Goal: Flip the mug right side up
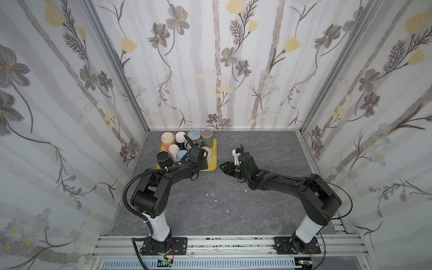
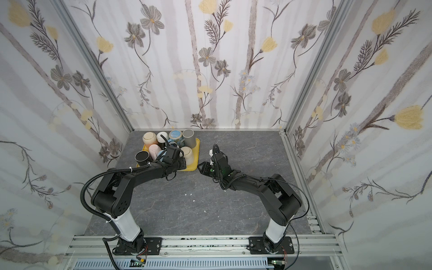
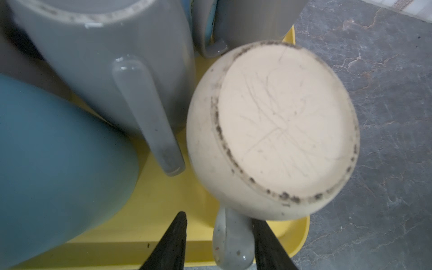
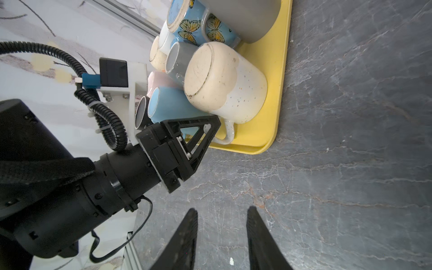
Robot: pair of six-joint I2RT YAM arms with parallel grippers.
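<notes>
I see the cream speckled ceramic mug [image 3: 275,126] standing upside down, its scuffed base facing up, in the near right corner of the yellow plastic tray [image 3: 149,210] on the grey stone-patterned tabletop [image 4: 339,163]. My left gripper [image 3: 218,243] has its black fingers [image 3: 174,243] spread apart on either side of the mug's handle [image 3: 231,240]; one finger sits close against the handle while a clear gap shows on the other side, so nothing is clamped. Just beyond the fingertips stand a grey ceramic mug [image 3: 98,70] and a light blue mug [image 3: 53,168], both crowding the cream one. My right gripper [image 4: 221,238] hovers over bare tabletop beside the tray, its jaws parted and holding nothing. From there the tray corner lies ahead of it.
</notes>
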